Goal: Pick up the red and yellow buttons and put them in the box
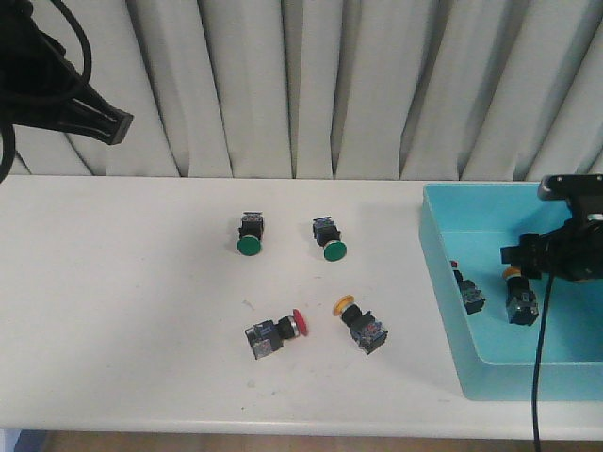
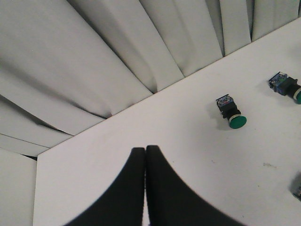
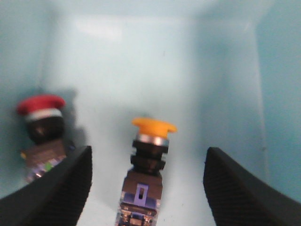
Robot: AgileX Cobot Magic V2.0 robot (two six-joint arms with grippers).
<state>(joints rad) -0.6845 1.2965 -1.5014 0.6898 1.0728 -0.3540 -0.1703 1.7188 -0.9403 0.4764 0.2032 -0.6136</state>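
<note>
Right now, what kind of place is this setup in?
Probably a lab or test workbench: a plain white table backed by a pleated grey curtain, with loose push-button switches laid out beside a turquoise box.

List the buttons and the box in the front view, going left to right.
Left green button → red button on the table → right green button → yellow button on the table → box, holding a red button, then a yellow button.
</note>
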